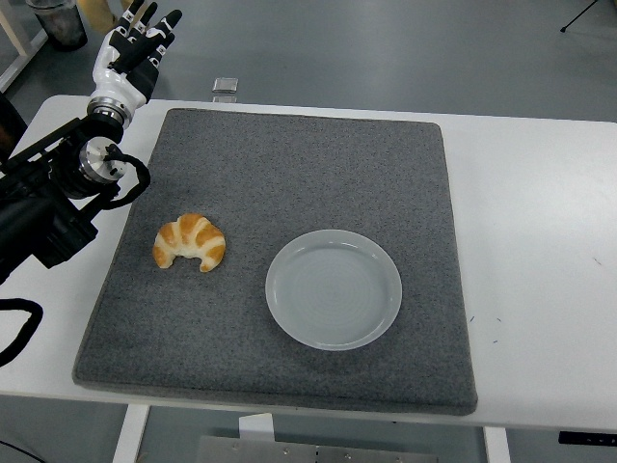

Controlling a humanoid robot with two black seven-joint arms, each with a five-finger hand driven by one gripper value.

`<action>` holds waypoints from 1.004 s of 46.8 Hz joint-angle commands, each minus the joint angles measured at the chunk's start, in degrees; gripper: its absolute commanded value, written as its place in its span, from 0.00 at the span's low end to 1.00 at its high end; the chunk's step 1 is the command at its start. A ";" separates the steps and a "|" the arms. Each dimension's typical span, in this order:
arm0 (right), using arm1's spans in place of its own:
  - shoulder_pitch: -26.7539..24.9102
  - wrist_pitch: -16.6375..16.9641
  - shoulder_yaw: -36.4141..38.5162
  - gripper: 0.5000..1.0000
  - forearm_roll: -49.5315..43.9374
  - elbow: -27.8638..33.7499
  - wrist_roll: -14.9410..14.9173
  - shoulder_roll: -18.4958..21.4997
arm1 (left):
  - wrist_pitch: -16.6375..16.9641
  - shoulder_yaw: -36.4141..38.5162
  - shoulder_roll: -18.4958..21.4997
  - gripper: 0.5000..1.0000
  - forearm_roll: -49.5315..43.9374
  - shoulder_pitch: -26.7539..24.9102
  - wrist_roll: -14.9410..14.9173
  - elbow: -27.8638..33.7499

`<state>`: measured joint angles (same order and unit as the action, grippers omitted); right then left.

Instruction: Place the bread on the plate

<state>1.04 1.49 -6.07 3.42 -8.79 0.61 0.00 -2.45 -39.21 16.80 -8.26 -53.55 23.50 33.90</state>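
- While your left hand [138,48] was raised over the table's far left corner, its fingers were spread wide and held nothing; your right arm was out of the head view.
- You had the bread [189,242], a croissant, lying on the grey mat [308,164], left of the plate [334,288] and clear of its rim.
- You could judge the croissant light, soft and flaky, so it would crush or shed under a hard squeeze.
- You would do best to take it across the thick middle of the arch, not by the thin curled tips.
- You could expect the plate, bare and glossy, to be slippery, so a low, gentle set-down suited it.
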 commanded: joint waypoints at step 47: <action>0.02 0.00 0.00 0.90 0.00 0.00 0.00 0.00 | -0.36 1.50 3.59 0.99 11.93 0.99 2.96 3.10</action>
<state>1.02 1.49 -6.06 3.43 -8.79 0.61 0.00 -2.79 -37.72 19.75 0.31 -52.47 26.70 35.77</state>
